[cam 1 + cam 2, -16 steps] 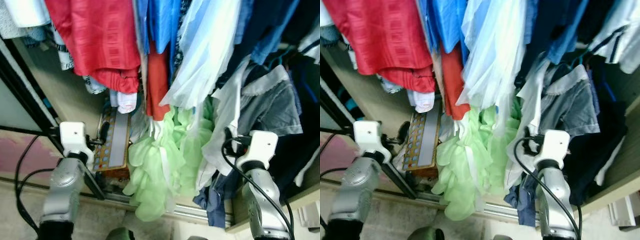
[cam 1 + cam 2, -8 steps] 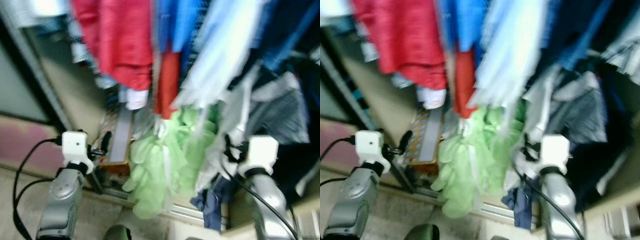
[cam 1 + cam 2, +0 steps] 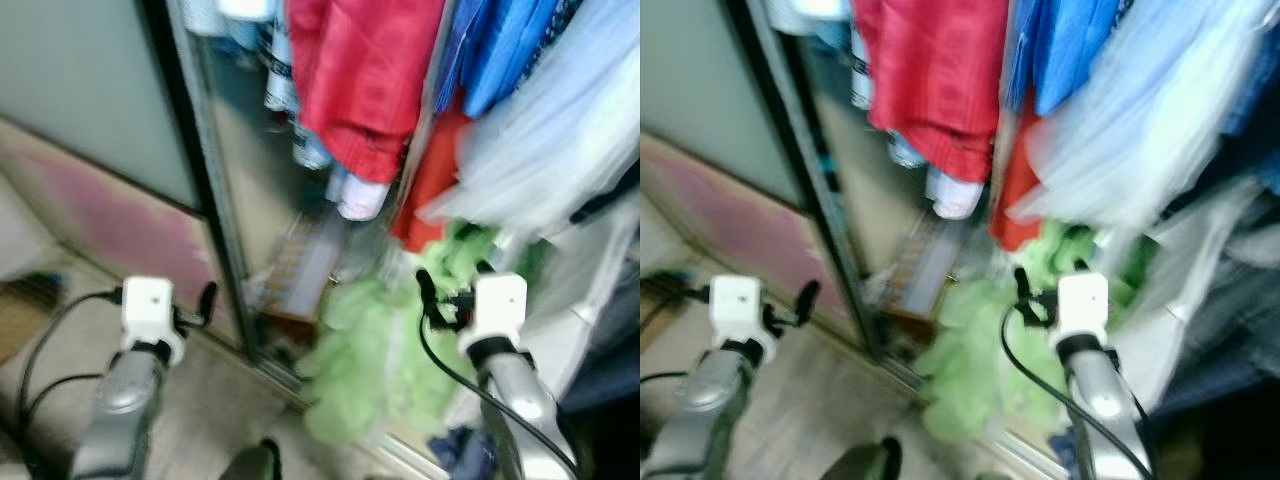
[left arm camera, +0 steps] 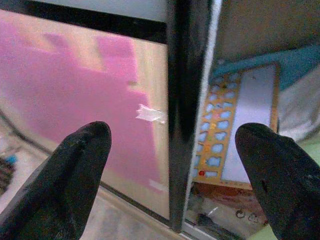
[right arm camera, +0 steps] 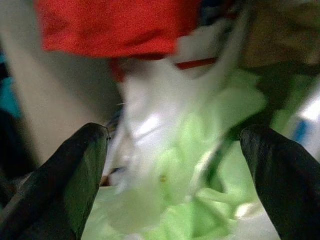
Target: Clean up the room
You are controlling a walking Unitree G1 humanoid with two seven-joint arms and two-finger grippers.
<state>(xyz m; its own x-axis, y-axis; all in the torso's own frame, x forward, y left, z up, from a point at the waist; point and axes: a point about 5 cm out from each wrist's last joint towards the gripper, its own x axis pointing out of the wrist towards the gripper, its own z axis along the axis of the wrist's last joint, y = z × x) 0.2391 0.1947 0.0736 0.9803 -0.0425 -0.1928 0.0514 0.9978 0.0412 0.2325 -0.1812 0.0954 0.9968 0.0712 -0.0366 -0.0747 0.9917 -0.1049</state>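
I see the left gripper (image 4: 172,165) with its jaws spread wide and nothing between them. Straight ahead of the gap stands the dark edge of the wardrobe door (image 4: 186,100); a pink panel (image 4: 65,85) lies past one finger, and a patterned board (image 4: 235,130) on the wardrobe floor lies past the other. The right gripper (image 5: 175,175) is likewise spread and holds nothing. Ahead of its jaws hangs a pale green garment (image 5: 200,165), near but not touching as far as I can tell, with a red garment (image 5: 115,25) beyond it. The head views are blurred; a light blue garment (image 3: 560,160) hangs above the right arm.
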